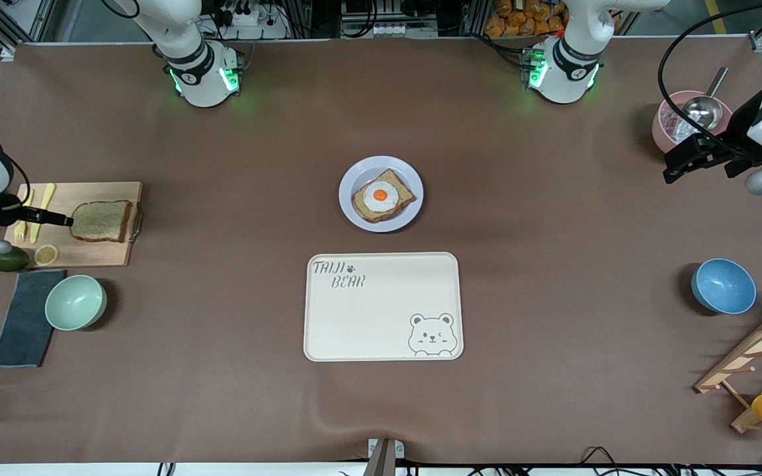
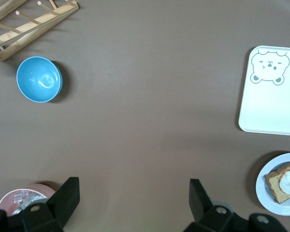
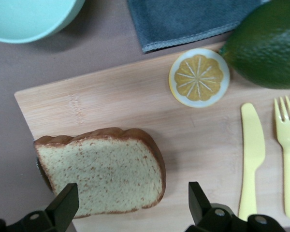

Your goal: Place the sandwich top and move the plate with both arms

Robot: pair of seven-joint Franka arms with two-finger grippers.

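Note:
The sandwich top point(image 1: 101, 221), a plain brown slice point(image 3: 101, 176), lies on a wooden cutting board point(image 1: 90, 254) at the right arm's end of the table. My right gripper point(image 1: 63, 219) hangs open just over the slice's edge point(image 3: 130, 205), its fingers straddling one corner without touching. The lavender plate point(image 1: 361, 173) sits mid-table with an egg-topped slice point(image 1: 382, 197) on it; the left wrist view catches the plate point(image 2: 263, 186) too. My left gripper point(image 1: 672, 169) waits open and empty point(image 2: 134, 195) over bare table by a pink bowl point(image 1: 669, 129).
A cream bear tray point(image 1: 381, 311) lies nearer the front camera than the plate. On or beside the board: lemon slice point(image 3: 199, 77), avocado point(image 3: 268, 46), yellow knife point(image 3: 252, 154), fork point(image 3: 289, 150), dark blue cloth point(image 1: 24, 317), mint bowl point(image 1: 75, 302). Blue bowl point(image 1: 723, 285) and wooden rack point(image 1: 758, 357) at the left arm's end.

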